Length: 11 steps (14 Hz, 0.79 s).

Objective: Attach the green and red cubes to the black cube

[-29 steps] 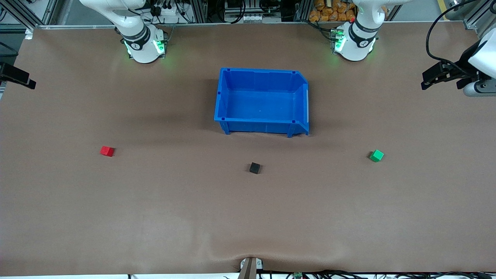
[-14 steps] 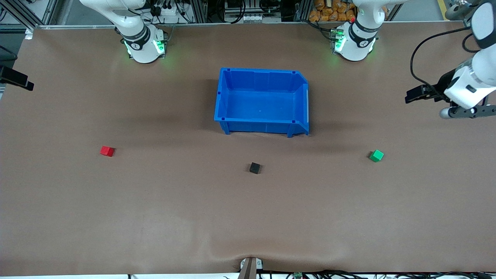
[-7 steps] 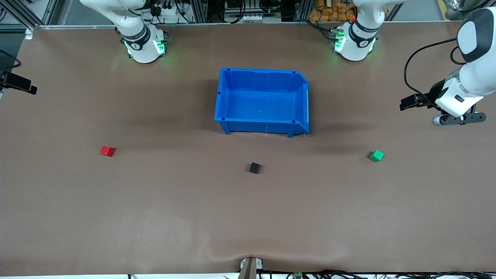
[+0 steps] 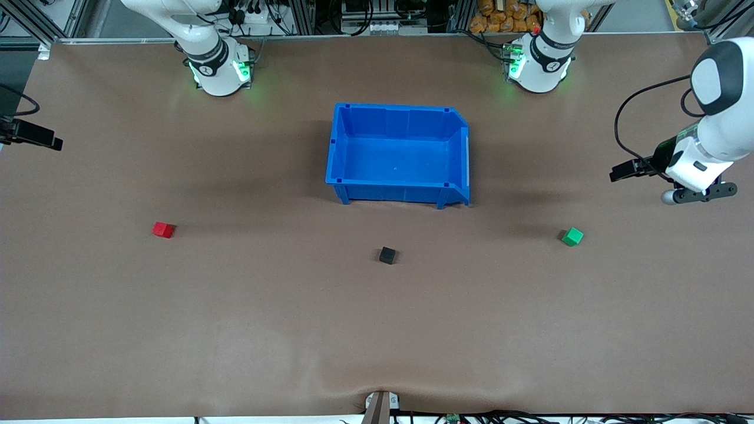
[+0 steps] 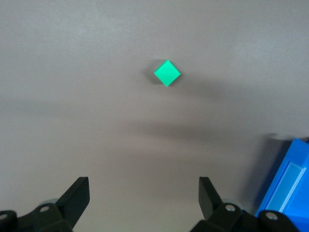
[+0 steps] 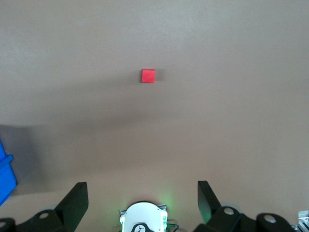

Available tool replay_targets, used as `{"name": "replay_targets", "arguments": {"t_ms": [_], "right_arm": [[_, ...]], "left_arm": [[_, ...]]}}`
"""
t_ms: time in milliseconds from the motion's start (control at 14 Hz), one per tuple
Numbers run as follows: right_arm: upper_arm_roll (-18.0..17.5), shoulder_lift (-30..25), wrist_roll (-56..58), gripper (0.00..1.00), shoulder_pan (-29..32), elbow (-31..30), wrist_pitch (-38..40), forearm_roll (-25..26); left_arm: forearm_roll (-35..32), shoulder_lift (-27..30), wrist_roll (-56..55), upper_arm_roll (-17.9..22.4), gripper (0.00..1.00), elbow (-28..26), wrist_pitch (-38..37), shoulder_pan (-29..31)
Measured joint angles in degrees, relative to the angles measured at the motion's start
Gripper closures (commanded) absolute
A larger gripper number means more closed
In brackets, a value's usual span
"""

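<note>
Brown table (image 4: 235,324): matte black cube (image 4: 387,255) (small).

Black cube (image 4: 387,255) is set nearer front cam than bin (image 4: 344,147), betw. red cube (image 4: 162,229) & green cube (image 4: 572,237), well apart.

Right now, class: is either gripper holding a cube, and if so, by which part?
Nothing is held. The left gripper and right gripper are open and empty; the green cube and red cube lie on the table.

A brown table (image 4: 235,330) holds a blue bin (image 4: 347,176); nearer the camera lie a red cube (image 4: 163,229), black cube (image 4: 387,255) and green cube (image 4: 572,237).
</note>
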<state>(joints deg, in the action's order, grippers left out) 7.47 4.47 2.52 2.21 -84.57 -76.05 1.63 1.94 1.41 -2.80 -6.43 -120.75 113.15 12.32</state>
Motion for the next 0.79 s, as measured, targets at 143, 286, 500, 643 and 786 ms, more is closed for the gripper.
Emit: {"name": "replay_targets", "arguments": {"t_ms": [143,286,500,643,786], "right_arm": [[0.03,0.64,0.00,0.00,0.04,-0.01,-0.24,0.00],[0.09,1.06,0.00,0.00,0.08,-0.07,-0.55,0.00],[0.23,1.61,0.00,0.00,0.23,-1.06,-2.42,0.00],[0.24,1.86,0.00,0.00,0.27,-1.90,-3.39,0.00],[0.24,1.92,0.00,0.00,0.27,-2.39,-3.95,0.00]], "left_arm": [[0.52,-2.10,-2.19,0.03,0.00,-0.48,2.18,0.78],[0.56,-4.14,-3.80,0.04,0.00,-0.54,3.69,1.42],[0.64,-5.90,-7.86,0.03,0.00,-0.60,5.13,1.62],[0.64,-6.54,-11.96,-0.06,0.00,-1.02,6.77,1.61],[0.86,-7.48,-15.06,-0.13,0.00,-1.52,8.88,1.61]]}}
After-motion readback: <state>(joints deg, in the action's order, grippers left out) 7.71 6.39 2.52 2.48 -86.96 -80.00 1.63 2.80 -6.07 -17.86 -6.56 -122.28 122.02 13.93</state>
